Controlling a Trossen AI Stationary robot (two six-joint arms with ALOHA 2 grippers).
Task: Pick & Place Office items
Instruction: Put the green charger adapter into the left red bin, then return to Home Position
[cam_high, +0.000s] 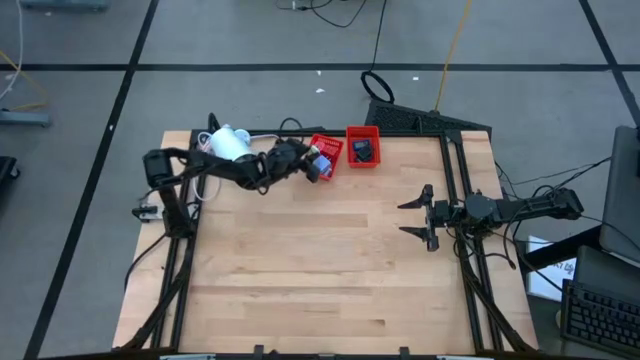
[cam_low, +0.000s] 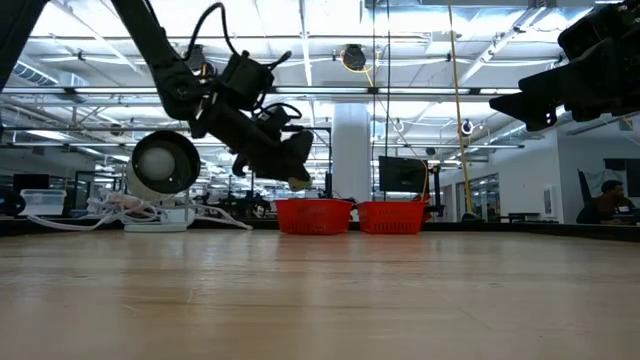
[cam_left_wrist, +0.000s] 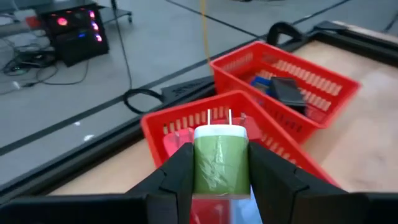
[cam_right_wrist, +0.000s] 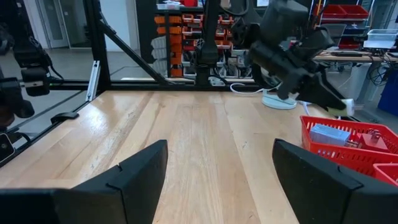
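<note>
- The left end effector (cam_left_wrist: 221, 177) squeezed a green plug (cam_left_wrist: 221, 163), up over the left red tray (cam_high: 326, 158) near the picture's top middle.
- If let go early, it could bounce off the rim.
- The right end effector (cam_high: 417, 217) waited wide open and empty at the right.

left end effector (cam_left_wrist: 221, 177) clamped, right end effector (cam_high: 417, 217) agape

Two red trays sit side by side at the top centre of the high view, one (cam_high: 326, 152) left of the other (cam_high: 362, 146). Two dark arms work the table (one from each side). One white lamp-like device (cam_high: 230, 142) stands upper left, and one green plug piece (cam_left_wrist: 221, 163) fills the left wrist view's lower middle.
</note>
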